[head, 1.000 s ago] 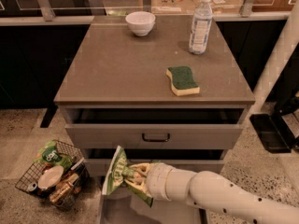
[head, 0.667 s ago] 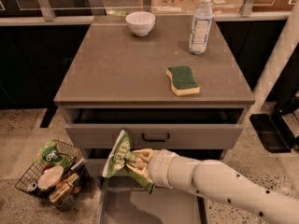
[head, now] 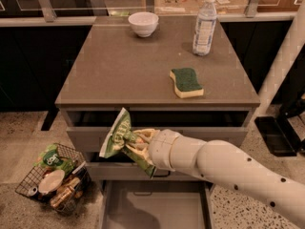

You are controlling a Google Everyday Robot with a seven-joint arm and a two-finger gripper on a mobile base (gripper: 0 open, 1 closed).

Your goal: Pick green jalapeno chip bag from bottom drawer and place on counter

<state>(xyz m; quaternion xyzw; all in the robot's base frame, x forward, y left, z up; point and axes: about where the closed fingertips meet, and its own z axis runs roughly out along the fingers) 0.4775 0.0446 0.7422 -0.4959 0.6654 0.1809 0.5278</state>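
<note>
Gripper [head: 135, 145] before the drawer fronts [head: 217, 132], half hidden in the clasped green jalapeno chip bag [head: 116, 133], bottom drawer [head: 157, 209] was cropped below

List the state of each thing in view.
Crinkly light-green jalapeno chip bag: held in the air.
Gripper: shut on the bag, over the open drawer.
Shallow grey bottom drawer: pulled open.
Clear plastic water bottle: upright, capped, on grey-brown counter.
White round bowl: upright.
Green-topped yellow sponge: flat, green side up.

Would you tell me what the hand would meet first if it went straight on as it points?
Holding the green jalapeno chip bag, the hand points left along the drawer fronts; the way looks free, passing above the wire basket, though depth is unclear.
</note>
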